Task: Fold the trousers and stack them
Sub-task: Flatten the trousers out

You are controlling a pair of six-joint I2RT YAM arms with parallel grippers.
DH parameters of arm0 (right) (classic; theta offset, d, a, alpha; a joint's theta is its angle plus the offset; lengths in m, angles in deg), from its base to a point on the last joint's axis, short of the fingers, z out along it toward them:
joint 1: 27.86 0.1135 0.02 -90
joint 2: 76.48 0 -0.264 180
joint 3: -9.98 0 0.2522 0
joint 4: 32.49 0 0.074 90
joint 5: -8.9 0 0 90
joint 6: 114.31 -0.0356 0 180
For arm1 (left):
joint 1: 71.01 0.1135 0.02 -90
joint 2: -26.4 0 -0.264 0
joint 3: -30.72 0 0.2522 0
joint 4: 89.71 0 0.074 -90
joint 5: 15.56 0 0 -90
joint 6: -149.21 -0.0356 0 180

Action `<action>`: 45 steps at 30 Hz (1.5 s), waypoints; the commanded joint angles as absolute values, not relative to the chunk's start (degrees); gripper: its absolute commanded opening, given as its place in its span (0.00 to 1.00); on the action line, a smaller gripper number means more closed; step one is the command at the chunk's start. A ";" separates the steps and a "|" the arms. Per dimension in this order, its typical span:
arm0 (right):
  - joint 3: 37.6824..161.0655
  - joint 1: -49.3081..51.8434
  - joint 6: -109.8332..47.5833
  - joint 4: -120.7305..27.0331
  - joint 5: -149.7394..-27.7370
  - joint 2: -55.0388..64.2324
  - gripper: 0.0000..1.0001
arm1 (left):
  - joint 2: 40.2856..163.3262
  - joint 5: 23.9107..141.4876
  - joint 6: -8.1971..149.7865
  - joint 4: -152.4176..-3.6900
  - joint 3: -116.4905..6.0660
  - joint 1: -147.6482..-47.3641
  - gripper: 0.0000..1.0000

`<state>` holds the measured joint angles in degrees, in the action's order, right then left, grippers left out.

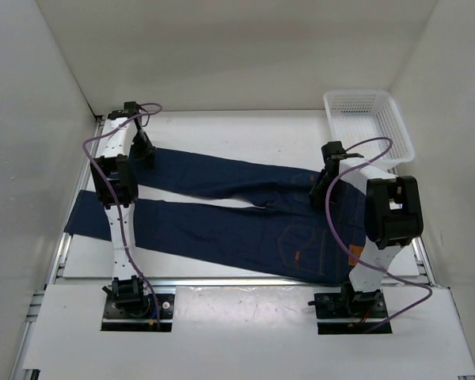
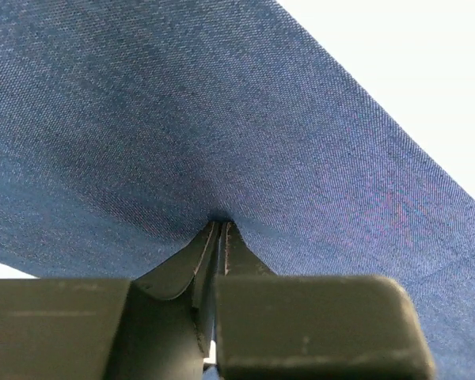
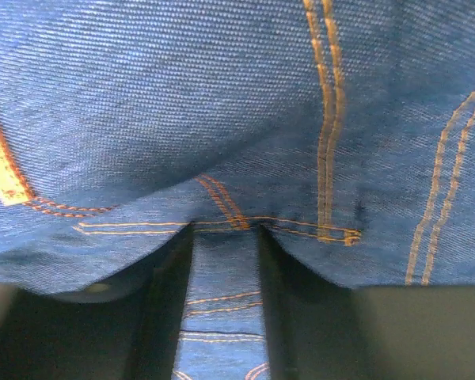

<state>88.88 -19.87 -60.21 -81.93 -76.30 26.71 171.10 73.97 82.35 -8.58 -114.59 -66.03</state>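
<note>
Item: jeans point(image 1: 222, 218), dark navy, flat on white table point(image 1: 245, 131), legs to the left, waist to the right; white basket point(image 1: 400, 134) at far right corner. Overhead alone shows the layout: left gripper point(image 1: 146, 152) on the far leg, right gripper point(image 1: 320, 188) at the waist. Left wrist view alone shows its fingers point(image 2: 182, 269) pinched together on a denim fold. Right wrist view shows fingers point(image 3: 162, 317) slightly apart, orange-stitched denim between, tips hidden; grip cannot be told.
</note>
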 commanded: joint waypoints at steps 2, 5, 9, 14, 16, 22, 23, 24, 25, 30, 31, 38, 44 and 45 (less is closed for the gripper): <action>93.95 -19.86 -59.47 -82.29 -73.28 30.30 0.48 | 176.07 74.43 81.54 -6.52 -124.51 -64.25 0.20; 97.38 -19.86 -59.47 -84.83 -72.66 31.01 0.49 | 177.40 76.63 82.15 -6.52 -127.96 -62.66 0.25; 101.69 -19.86 -57.72 -87.38 -69.24 27.85 0.67 | 175.91 77.16 82.15 -6.52 -130.52 -59.59 0.37; 104.07 -19.86 -54.55 -90.55 -68.00 20.03 0.81 | 166.16 75.50 81.63 -8.19 -128.33 -57.91 0.87; 102.94 -19.86 -54.54 -91.86 -68.78 16.01 0.83 | 161.26 75.49 80.93 -8.19 -126.14 -57.38 0.92; 89.96 -19.86 -57.61 -92.48 -72.30 1.60 0.43 | 147.10 74.44 79.25 -10.64 -106.42 -57.91 0.31; 87.83 -19.86 -59.10 -92.48 -72.31 -0.35 0.17 | 142.81 74.44 79.25 -11.43 -102.87 -57.91 0.10; 85.81 -19.86 -59.81 -92.48 -72.31 -4.11 0.08 | 140.77 74.44 79.78 -12.13 -99.53 -57.91 0.10; 82.40 -19.86 -59.82 -93.01 -71.35 -5.80 0.01 | 138.66 74.44 79.78 -14.23 -92.80 -57.91 0.10; 78.58 -20.39 -61.22 -96.26 -70.12 -13.45 0.00 | 127.76 77.16 82.06 -17.85 -79.13 -58.43 0.10; 77.97 -20.39 -61.75 -96.79 -70.11 -14.08 0.00 | 126.69 77.16 82.85 -18.38 -75.71 -59.22 0.10; 68.41 -20.39 -67.71 -98.02 -79.41 -19.69 0.00 | 123.18 74.09 89.52 -19.44 -59.90 -59.76 0.10; 56.71 -19.86 -75.19 -100.47 -89.88 -31.82 0.26 | 114.83 74.70 91.82 -21.36 -44.42 -57.57 0.52; 55.05 -19.86 -75.81 -101.53 -89.89 -33.31 0.40 | 113.95 74.70 91.82 -21.37 -43.87 -56.86 0.56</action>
<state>57.15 -20.22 -71.42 -98.66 -84.39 -28.87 120.64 74.95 89.85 -19.35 -45.39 -58.84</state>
